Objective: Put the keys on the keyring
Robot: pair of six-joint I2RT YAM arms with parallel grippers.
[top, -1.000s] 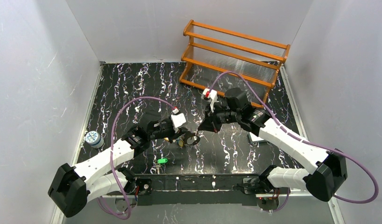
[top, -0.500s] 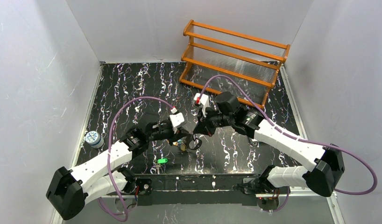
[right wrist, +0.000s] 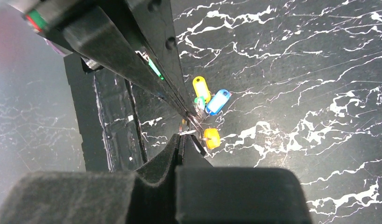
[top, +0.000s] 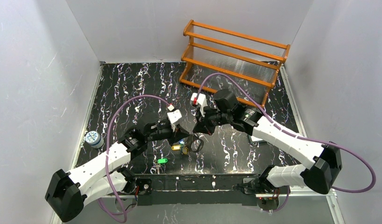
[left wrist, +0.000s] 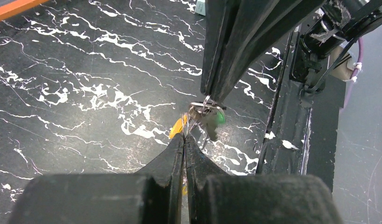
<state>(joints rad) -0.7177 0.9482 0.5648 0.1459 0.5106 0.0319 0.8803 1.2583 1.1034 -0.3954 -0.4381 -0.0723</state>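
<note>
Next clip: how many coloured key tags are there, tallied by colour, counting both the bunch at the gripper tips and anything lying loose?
yellow key tag: 1
blue key tag: 1
orange key tag: 1
green key tag in the bunch plus loose green key tag near the front edge: 2
Total: 5

Overhead looks down; both wrist views (close) — share keys (left wrist: 208, 116).

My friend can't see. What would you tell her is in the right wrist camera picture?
Two shut black grippers meet tip to tip over a black marbled table: the right gripper from below, the left gripper from above-left, both seemingly pinching a thin silvery keyring. Beside them are keys with yellow, blue, green and orange heads.
</note>
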